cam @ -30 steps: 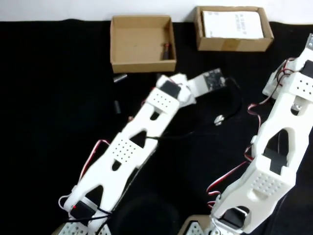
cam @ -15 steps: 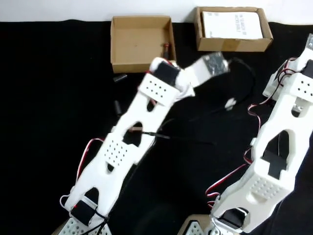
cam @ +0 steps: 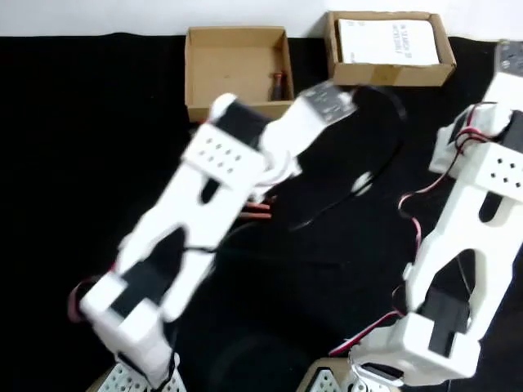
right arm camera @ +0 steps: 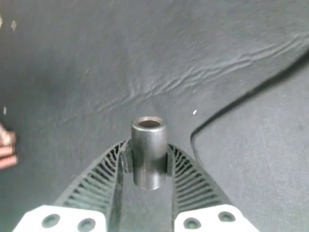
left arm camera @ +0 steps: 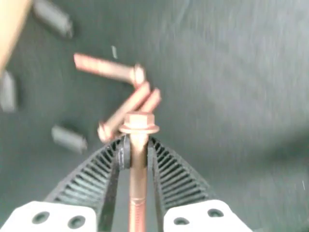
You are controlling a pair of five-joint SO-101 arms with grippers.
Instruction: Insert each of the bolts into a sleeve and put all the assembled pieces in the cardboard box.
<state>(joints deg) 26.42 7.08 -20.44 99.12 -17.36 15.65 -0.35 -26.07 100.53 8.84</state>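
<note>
My left gripper (left arm camera: 138,142) is shut on a copper bolt (left arm camera: 139,126), its hex head sticking out past the fingertips above the black cloth. Below it lie three loose copper bolts (left arm camera: 126,107) and several dark sleeves (left arm camera: 70,138). My right gripper (right arm camera: 148,155) is shut on a dark metal sleeve (right arm camera: 148,145), held with its open bore facing the camera. In the high view the left arm (cam: 204,180) stands raised over the middle of the table, with the loose bolts (cam: 257,208) partly under it. The cardboard box (cam: 200,73) at the back holds one assembled piece (cam: 278,84).
A second cardboard box (cam: 392,73) with a white sheet inside stands at the back right. Cables (cam: 368,175) trail across the cloth between the arms. The right arm (cam: 474,220) rises along the right side.
The left arm has lifted and swung back towards the near left, uncovering only part of the loose bolts on the cloth. The right arm has shifted slightly.
</note>
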